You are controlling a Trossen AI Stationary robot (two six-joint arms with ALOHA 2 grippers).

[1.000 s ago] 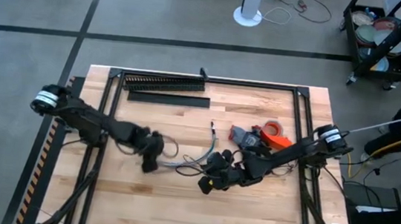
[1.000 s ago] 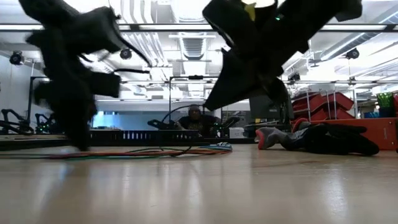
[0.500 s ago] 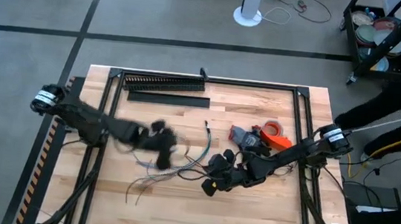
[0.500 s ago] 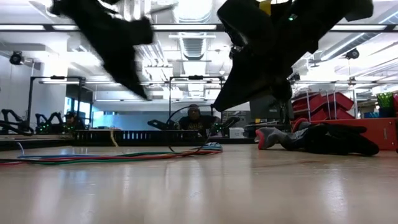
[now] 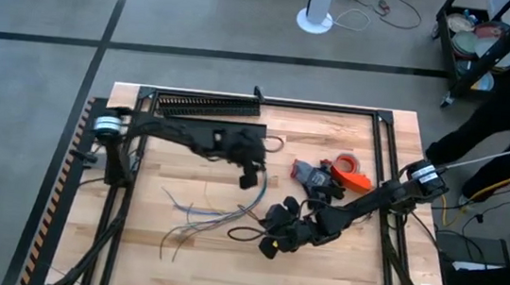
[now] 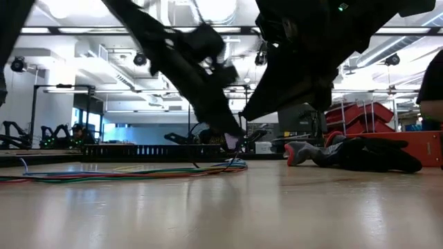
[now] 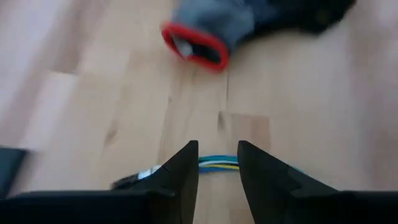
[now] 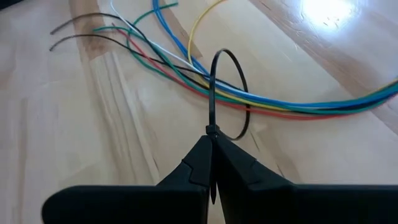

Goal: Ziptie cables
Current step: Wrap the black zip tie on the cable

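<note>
R gripper (image 5: 270, 242) sat low over the desk (image 5: 335, 284) nr its middle, toward the front edge, fingers (image 8: 205, 163) pressed together on a looped ziptie (image 8: 225, 93). The black loop stood upright beside the cables (image 8: 267, 102), not yet encircling any of the coloured strands. Cables lay fanned across the desk centre, loose ends (image 5: 180, 225) spreading toward the L edge. L gripper (image 5: 252, 173) hung farther back, above the cables' other end, fingers (image 7: 180, 177) slightly apart w/ blue, green & yellow strands between the tips; cannot tell if touching. Just R of it: grey glove w/ red cuff (image 5: 313, 175), orange tool (image 5: 354, 179), red tape roll (image 5: 346, 161). By the back edge: black comb-toothed duct (image 5: 206, 107).
</note>
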